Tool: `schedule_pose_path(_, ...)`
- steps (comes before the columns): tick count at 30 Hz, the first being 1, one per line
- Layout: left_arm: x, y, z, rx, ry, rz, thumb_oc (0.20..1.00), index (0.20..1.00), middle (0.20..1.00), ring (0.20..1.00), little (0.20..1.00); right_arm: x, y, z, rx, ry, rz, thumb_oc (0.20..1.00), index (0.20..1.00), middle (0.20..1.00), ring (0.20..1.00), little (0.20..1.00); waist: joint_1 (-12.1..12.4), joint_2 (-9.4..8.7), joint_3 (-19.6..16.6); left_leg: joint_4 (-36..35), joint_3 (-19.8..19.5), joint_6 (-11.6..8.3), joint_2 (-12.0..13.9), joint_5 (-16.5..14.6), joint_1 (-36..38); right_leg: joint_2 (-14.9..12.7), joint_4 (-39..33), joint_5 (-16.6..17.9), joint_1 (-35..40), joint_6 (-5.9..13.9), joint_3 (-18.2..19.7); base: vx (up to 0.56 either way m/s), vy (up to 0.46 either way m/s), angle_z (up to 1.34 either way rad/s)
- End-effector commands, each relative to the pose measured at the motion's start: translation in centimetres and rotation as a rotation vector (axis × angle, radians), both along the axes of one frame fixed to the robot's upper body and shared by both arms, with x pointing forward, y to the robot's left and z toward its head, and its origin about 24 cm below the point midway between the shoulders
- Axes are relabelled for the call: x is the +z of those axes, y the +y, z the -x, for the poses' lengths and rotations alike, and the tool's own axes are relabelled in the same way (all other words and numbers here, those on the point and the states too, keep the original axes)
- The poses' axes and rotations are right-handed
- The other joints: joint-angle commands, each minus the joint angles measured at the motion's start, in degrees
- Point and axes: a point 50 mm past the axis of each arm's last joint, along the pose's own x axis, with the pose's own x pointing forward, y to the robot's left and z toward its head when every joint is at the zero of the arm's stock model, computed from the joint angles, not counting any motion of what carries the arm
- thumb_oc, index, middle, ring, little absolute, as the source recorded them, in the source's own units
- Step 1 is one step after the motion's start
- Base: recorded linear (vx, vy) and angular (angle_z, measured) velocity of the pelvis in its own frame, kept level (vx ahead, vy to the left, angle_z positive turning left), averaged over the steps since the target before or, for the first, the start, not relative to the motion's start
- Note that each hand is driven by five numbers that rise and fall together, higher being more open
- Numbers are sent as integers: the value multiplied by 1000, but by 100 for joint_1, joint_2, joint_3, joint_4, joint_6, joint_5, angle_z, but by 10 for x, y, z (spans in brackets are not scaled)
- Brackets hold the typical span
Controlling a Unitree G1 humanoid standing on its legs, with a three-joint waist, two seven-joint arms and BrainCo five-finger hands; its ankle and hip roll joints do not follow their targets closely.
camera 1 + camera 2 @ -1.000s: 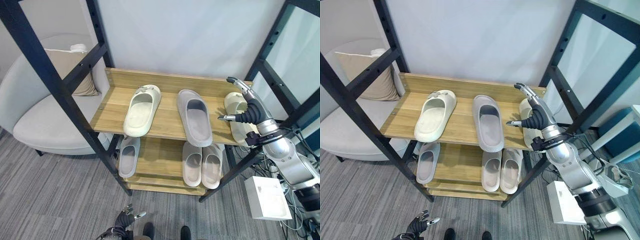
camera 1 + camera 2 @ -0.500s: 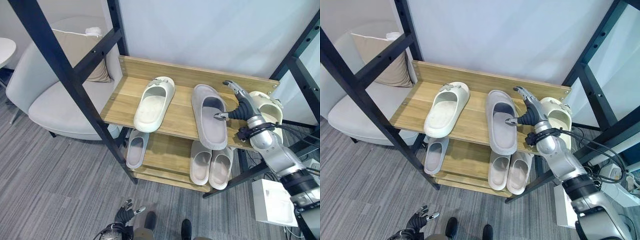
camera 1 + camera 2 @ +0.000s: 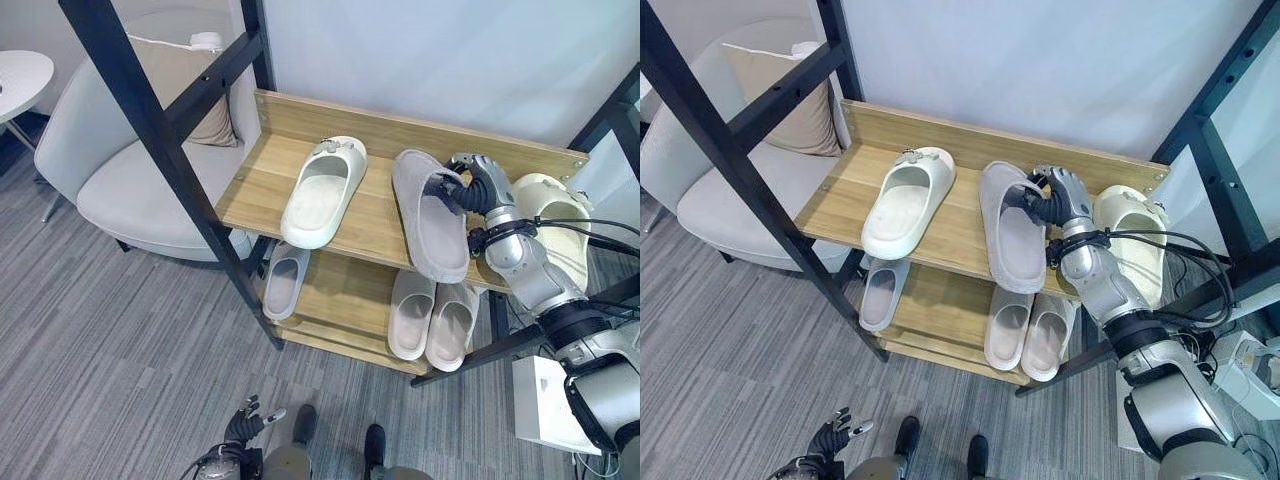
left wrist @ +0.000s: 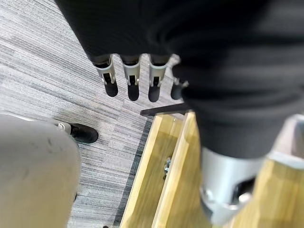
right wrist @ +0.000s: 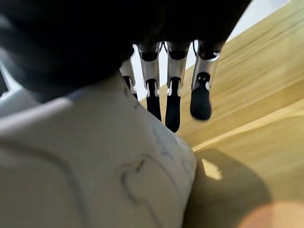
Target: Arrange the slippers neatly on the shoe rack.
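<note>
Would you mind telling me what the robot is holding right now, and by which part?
The right hand grips the grey slipper on the top shelf by the strap over its toe end. The left hand hangs low, holding nothing.

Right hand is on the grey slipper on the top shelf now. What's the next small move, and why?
Probably lift the grey slipper up off the top shelf. The right hand is curled over its strap, and its heel hangs past the shelf's front edge, angled beside the cream slipper.
</note>
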Motion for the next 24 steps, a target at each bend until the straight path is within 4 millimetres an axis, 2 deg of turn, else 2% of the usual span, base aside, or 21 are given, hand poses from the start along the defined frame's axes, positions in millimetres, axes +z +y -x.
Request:
schedule_pose_path(1, 11, 3, -26, -11, -90, -20, 1000, 1000, 1000, 1000, 1000, 10, 4, -6, -16, -17, 43, 200, 200, 200, 200, 200, 367, -172, 171, 21, 47, 14, -75, -474, 511, -528, 7, -595, 839, 575, -50, 0, 0, 0)
schedule_pose_path(3, 13, 4, -27, -8, -98, -22, 1000, 1000, 1000, 1000, 1000, 12, 4, 1, -4, -58, -6, 200, 200, 200, 200, 200, 338, -139, 151, 21, 60, 12, -69, -486, 575, -538, 7, -609, 894, 574, -48, 0, 0, 0)
schedule_pose_path(5, 13, 5, -28, 0, -96, -25, 1000, 1000, 1000, 1000, 1000, 22, 10, 11, 34, -141, -61, 200, 200, 200, 200, 200, 293, -101, 128, 21, 77, 6, -59, -497, 621, -537, 7, -629, 920, 568, -32, 6, -7, 2)
schedule_pose_path(6, 13, 5, -28, 5, -95, -27, 1000, 1000, 1000, 1000, 1000, 26, 14, 19, 65, -185, -109, 200, 200, 200, 200, 200, 267, -77, 118, 21, 89, 6, -62, -502, 647, -533, 7, -637, 933, 563, -24, 2, -29, 3)
schedule_pose_path(7, 12, 5, -26, 11, -86, -32, 1000, 1000, 1000, 1000, 1000, 40, 20, 32, 118, -281, -187, 200, 200, 200, 200, 200, 213, -46, 104, 21, 111, 4, -56, -501, 677, -530, 7, -644, 947, 556, -5, 6, -18, 4)
schedule_pose_path(9, 11, 5, -24, 17, -83, -31, 1000, 1000, 1000, 1000, 1000, 36, 25, 46, 170, -294, -229, 200, 200, 200, 200, 200, 179, -19, 75, 21, 147, -4, -44, -509, 727, -530, 7, -651, 981, 552, 1, -5, -24, 3)
schedule_pose_path(11, 10, 4, -22, 27, -77, -28, 1000, 1000, 1000, 1000, 1000, 54, 30, 69, 283, -383, -335, 200, 200, 200, 200, 200, 61, 24, 44, 21, 189, -14, -16, -444, 738, -516, 7, -599, 957, 540, 39, -43, -44, -4)
schedule_pose_path(12, 9, 3, -20, 26, -71, -20, 1000, 1000, 1000, 1000, 1000, 53, 30, 74, 293, -382, -324, 200, 200, 200, 200, 200, 32, 28, 20, 21, 208, -19, -12, -501, 778, -521, 7, -648, 990, 536, 41, -26, -56, -1)
schedule_pose_path(15, 5, 3, -13, 34, -39, -19, 1000, 1000, 1000, 1000, 1000, 73, 30, 103, 384, -513, -369, 200, 200, 200, 200, 200, -119, 98, -6, 21, 280, -24, 17, -442, 800, -490, 7, -587, 969, 519, 120, -50, -51, 1)
schedule_pose_path(17, 4, 3, -11, 35, -36, -15, 1000, 1000, 1000, 1000, 1000, 74, 29, 108, 396, -526, -371, 200, 200, 200, 200, 200, -143, 118, -23, 21, 295, -25, 26, -439, 806, -484, 7, -581, 967, 513, 140, -61, -35, -4)
schedule_pose_path(18, 2, 3, -7, 40, -19, -16, 1000, 1000, 1000, 1000, 1000, 87, 29, 126, 462, -610, -405, 200, 200, 200, 200, 200, -236, 157, -45, 21, 342, -31, 47, -425, 827, -466, 7, -577, 961, 499, 174, -78, -46, -17)
schedule_pose_path(24, -4, -2, 3, 43, 22, 4, 1000, 1000, 1000, 1000, 1000, 100, 40, 164, 722, -677, -518, 200, 200, 200, 200, 200, -443, 252, -105, 21, 402, -75, 72, -437, 907, -436, 13, -628, 1032, 461, 206, -34, -42, -20)
